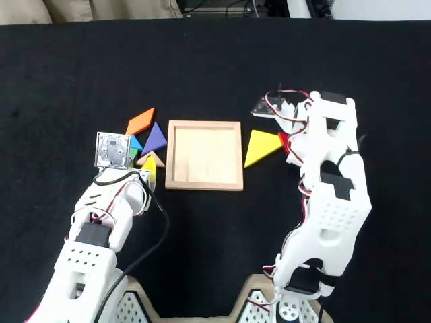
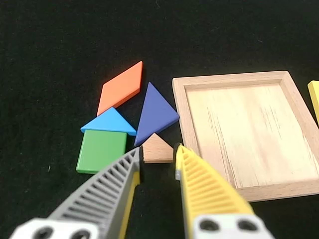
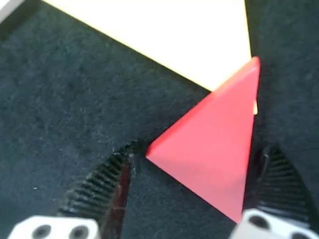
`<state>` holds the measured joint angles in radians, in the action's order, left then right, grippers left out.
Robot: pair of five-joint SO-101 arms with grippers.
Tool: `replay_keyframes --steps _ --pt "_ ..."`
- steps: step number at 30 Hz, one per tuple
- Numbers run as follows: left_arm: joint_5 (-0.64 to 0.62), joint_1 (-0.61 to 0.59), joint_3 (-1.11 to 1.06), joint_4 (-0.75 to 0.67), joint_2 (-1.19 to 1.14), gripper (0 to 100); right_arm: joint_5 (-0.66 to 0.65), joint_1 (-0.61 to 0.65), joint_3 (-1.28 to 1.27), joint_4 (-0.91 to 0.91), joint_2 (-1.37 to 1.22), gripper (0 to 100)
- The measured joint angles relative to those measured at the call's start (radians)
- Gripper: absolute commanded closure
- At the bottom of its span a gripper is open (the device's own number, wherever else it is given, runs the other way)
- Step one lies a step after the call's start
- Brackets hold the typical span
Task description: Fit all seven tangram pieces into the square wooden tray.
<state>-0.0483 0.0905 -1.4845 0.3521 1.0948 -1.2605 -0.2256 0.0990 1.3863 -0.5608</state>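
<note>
while the square wooden tray [image 1: 170, 156] sits at the middle of the black cloth [image 1: 81, 74], the tangram pieces in sight lie outside it on both sides. just left of the tray is a tight cluster: an orange parallelogram [image 2: 120, 86] farthest away, a dark blue triangle [image 2: 154, 113] beside the tray's left rim, a light blue triangle [image 2: 109, 123] touching a green square [image 2: 102, 150] on the square's far edge, and a small wooden triangle [image 2: 156, 148] nearest the arm, close to the tray's near left corner. the left gripper [image 2: 157, 158] is partly open and a little way above the cloth, its grey finger [image 2: 119, 179] and yellow finger [image 2: 199, 184] tipped to either side of the small wooden triangle's near edge, holding nothing. right of the tray lies a large yellow triangle [image 1: 261, 146], and a red triangle [image 3: 214, 144] lies at its right, overlapping the yellow corner. the right gripper [image 3: 194, 164] is open too, its black fingers set on either side of the red triangle; whether they touch it i cannot tell.
</note>
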Motion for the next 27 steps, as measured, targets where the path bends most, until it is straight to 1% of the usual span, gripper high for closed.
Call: replay_keyframes --steps 4,9,11,24,27 --pt "0.000 0.000 0.000 0.000 0.000 88 0.000 0.000 0.000 0.000 -0.005 63.7" --pt "0.000 0.000 0.000 0.000 0.000 88 0.000 -0.003 0.006 -0.009 -0.005 73.7" --pt "0.000 0.000 0.000 0.000 0.000 88 0.000 -0.003 0.021 -0.009 -0.005 76.1" --pt "0.000 0.000 0.000 0.000 0.000 88 0.000 -0.003 0.041 -0.023 -0.006 76.5" --pt "0.000 0.000 -0.014 -0.032 0.000 88 0.011 -0.003 0.094 -0.002 -0.009 76.5"
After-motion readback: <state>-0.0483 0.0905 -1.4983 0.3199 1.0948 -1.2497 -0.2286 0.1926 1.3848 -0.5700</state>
